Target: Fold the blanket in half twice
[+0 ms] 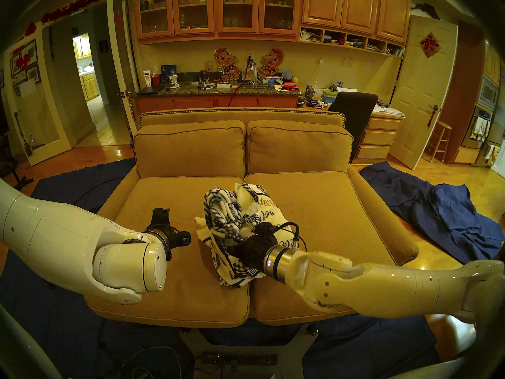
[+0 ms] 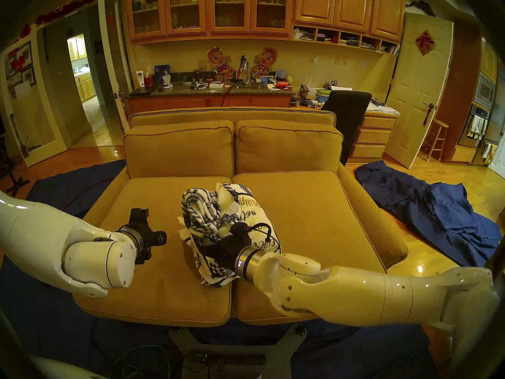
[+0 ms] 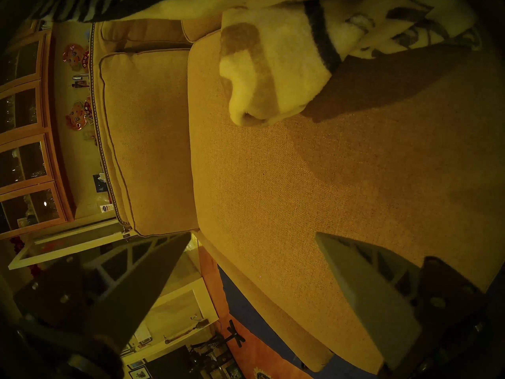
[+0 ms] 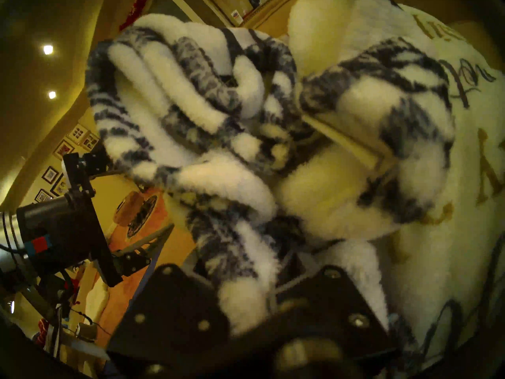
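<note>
Blanket (image 1: 240,228) bunched in heap on sofa seat (image 1: 164,260), not folded yet. Right gripper (image 4: 269,293) jaws pinching fluffy fold right between them. Left gripper (image 3: 246,260) jaws spread wide, blanket off beside them. Looks soft, floppy, light. Better grab checkered edge corner.

1 blanket (image 1: 240,228), 1 sofa (image 1: 328,211) w/ 2 seat cushions, 2 back cushions, 2 grippers, 2 dark blue cloths (image 1: 437,214)
</note>
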Available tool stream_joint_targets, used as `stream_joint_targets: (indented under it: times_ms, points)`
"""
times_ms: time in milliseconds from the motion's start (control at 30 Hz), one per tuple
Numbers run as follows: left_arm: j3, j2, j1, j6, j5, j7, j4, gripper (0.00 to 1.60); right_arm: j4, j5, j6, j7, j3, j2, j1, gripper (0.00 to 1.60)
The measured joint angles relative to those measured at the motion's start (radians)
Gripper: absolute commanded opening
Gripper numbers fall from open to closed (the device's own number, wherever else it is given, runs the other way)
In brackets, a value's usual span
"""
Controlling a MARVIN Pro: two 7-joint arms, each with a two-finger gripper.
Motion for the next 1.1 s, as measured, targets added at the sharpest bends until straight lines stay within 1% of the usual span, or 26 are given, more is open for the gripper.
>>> stream_joint_targets:
  times_ms: [33, 67, 133, 167, 200, 233, 267, 300, 333, 367, 400, 467, 600, 667, 833, 933, 1033, 1067, 1100]
  points:
    - [0.0, 0.0, 0.0, 0.0, -0.001, 0.0, 0.0, 1.6, -0.007, -0.004, -0.017, -0.014, 0.003, -0.002, -0.008, 0.68]
    - [0.0, 0.0, 0.001, 0.0, -0.003, 0.0, -0.001, 1.6, -0.015, -0.007, -0.032, -0.027, 0.006, -0.004, -0.015, 0.73]
    - [0.0, 0.0, 0.002, 0.0, -0.007, 0.0, -0.001, 1.6, -0.031, -0.009, -0.062, -0.054, 0.011, -0.006, -0.027, 0.87]
    - [0.0, 0.0, 0.002, 0.0, -0.01, 0.0, -0.001, 1.6, -0.045, -0.009, -0.083, -0.072, 0.015, -0.006, -0.034, 0.99]
    - [0.0, 0.0, 0.002, 0.0, -0.013, 0.0, -0.002, 1.6, -0.053, -0.009, -0.094, -0.081, 0.017, -0.005, -0.037, 1.02]
    - [0.0, 0.0, 0.002, 0.0, -0.016, 0.0, -0.002, 1.6, -0.063, -0.009, -0.106, -0.093, 0.019, -0.005, -0.04, 1.14]
    - [0.0, 0.0, 0.003, 0.0, -0.019, 0.0, -0.002, 1.6, -0.074, -0.009, -0.118, -0.103, 0.022, -0.003, -0.044, 1.15]
    - [0.0, 0.0, 0.003, 0.0, -0.023, 0.0, -0.002, 1.6, -0.086, -0.009, -0.128, -0.112, 0.025, 0.001, -0.047, 1.2]
    - [0.0, 0.0, 0.003, 0.0, -0.026, 0.0, -0.002, 1.6, -0.096, -0.009, -0.134, -0.119, 0.027, 0.005, -0.049, 1.2]
    - [0.0, 0.0, 0.003, 0.0, -0.028, 0.0, -0.002, 1.6, -0.107, -0.009, -0.139, -0.125, 0.028, 0.009, -0.052, 1.29]
    - [0.0, 0.0, 0.003, 0.0, -0.03, 0.0, -0.002, 1.6, -0.114, -0.009, -0.142, -0.129, 0.029, 0.013, -0.053, 1.32]
    - [0.0, -0.001, 0.003, 0.0, -0.036, 0.0, -0.002, 1.6, -0.143, -0.007, -0.149, -0.14, 0.029, 0.028, -0.06, 1.32]
    - [0.0, -0.003, 0.003, 0.0, -0.041, 0.0, -0.002, 1.6, -0.188, -0.001, -0.155, -0.152, 0.029, 0.054, -0.07, 1.39]
    - [0.0, -0.005, 0.003, 0.0, -0.043, 0.0, -0.002, 1.6, -0.217, 0.015, -0.158, -0.159, 0.033, 0.071, -0.075, 1.4]
    - [0.001, -0.009, 0.002, 0.0, -0.043, 0.0, -0.002, 1.6, -0.288, 0.094, -0.162, -0.183, 0.061, 0.117, -0.078, 1.4]
    - [0.002, -0.011, -0.002, 0.0, -0.038, 0.0, 0.002, 1.6, -0.334, 0.168, -0.165, -0.207, 0.092, 0.147, -0.074, 1.42]
    - [0.003, -0.013, -0.006, 0.0, -0.034, 0.0, 0.007, 1.6, -0.367, 0.236, -0.168, -0.226, 0.123, 0.171, -0.068, 1.2]
    - [0.004, -0.013, -0.008, 0.0, -0.032, 0.0, 0.01, 1.6, -0.377, 0.265, -0.171, -0.234, 0.138, 0.181, -0.064, 0.8]
    - [0.007, -0.014, -0.012, 0.0, -0.029, 0.0, 0.013, 1.6, -0.388, 0.318, -0.178, -0.248, 0.168, 0.196, -0.057, 0.2]
